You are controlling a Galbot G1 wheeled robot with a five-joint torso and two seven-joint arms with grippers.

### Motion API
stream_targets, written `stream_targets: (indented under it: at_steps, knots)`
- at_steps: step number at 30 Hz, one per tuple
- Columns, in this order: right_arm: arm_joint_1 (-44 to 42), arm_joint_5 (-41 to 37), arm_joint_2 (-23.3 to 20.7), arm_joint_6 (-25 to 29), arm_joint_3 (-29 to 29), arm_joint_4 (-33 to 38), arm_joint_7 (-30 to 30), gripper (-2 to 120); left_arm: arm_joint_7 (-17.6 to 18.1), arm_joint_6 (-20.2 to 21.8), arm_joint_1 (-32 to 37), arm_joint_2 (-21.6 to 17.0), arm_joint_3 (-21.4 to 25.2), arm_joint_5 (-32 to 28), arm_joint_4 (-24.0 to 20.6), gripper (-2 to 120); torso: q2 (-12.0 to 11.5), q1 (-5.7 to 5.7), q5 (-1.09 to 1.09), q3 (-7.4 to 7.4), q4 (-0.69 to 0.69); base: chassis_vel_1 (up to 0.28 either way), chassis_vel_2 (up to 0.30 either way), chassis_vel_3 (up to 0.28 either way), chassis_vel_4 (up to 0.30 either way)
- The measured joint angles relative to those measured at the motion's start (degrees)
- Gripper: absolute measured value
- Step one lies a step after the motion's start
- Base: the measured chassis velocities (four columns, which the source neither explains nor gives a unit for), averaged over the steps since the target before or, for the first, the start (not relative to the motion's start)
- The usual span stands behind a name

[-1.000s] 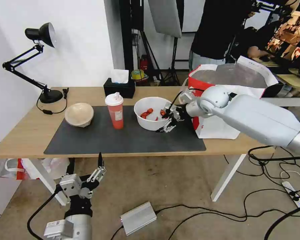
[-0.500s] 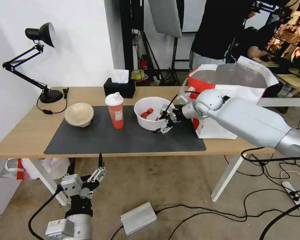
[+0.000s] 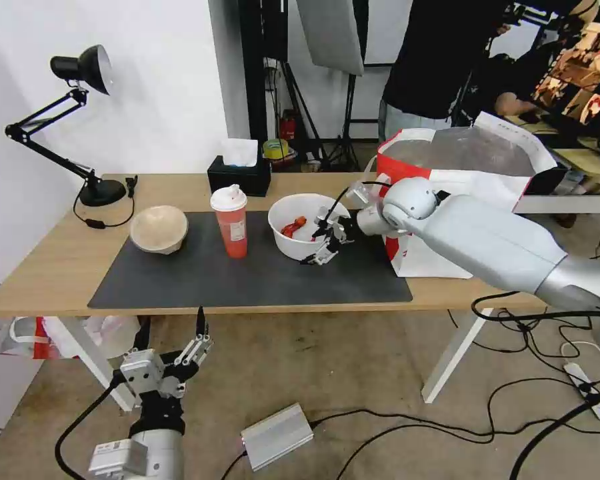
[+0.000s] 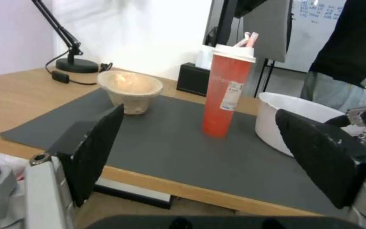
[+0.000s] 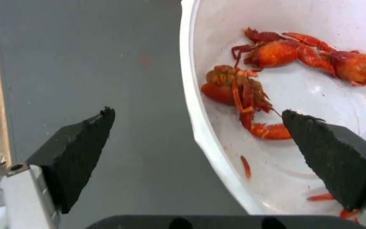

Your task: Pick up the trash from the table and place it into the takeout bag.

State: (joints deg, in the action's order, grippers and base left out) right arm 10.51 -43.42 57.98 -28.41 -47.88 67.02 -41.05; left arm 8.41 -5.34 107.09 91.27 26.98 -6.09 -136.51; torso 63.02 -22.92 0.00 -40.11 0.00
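Spanning frame, table carried dark mat. Takeout bag stood upright at table's right end, top gaping. White bowl with red scraps sat on mat beside bag; red cup just left of it, beige bowl further left. Right gripper straddled white bowl's rim, jaws spread, one pad inside, one outside. Left gripper hung below table edge, jaws apart, empty.

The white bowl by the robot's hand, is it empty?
Not empty. The white bowl holds red crayfish scraps; the open right gripper straddles its rim.
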Motion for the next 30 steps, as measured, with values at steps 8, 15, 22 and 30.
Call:
stream_targets:
  at_steps: [8, 15, 22, 30]
  knots:
    - [-1.1, 0.1, 1.2, 0.0, 0.7, -2.0, 0.1, 76, 0.0, 0.0, 0.4, 0.0, 0.1, 0.0, -0.5, 95, 0.0, 0.0, 0.0, 0.0, 0.0, 0.0, 0.0, 0.0, 0.0]
    - [-1.4, 0.1, 1.8, 0.0, 1.0, -2.5, 0.3, 55, 0.0, 0.0, 0.5, 0.0, 0.1, 0.0, -0.6, 95, 0.0, 0.0, 0.0, 0.0, 0.0, 0.0, 0.0, 0.0, 0.0]
    - [-2.1, 0.1, 1.9, 0.1, 1.2, -2.5, 0.3, 26, 0.1, 0.1, 0.1, 0.0, 0.1, 0.0, -0.6, 95, 0.0, 0.01, 0.0, 0.0, -0.01, 0.0, 0.0, 0.0, 0.0]
    - [-2.1, 0.1, 2.0, 0.1, 1.1, -2.5, 0.4, 0, 0.1, 0.2, 0.0, 0.0, 0.1, 0.0, -0.7, 95, 0.0, 0.01, 0.0, 0.01, -0.01, 0.0, 0.0, 0.0, 0.0]
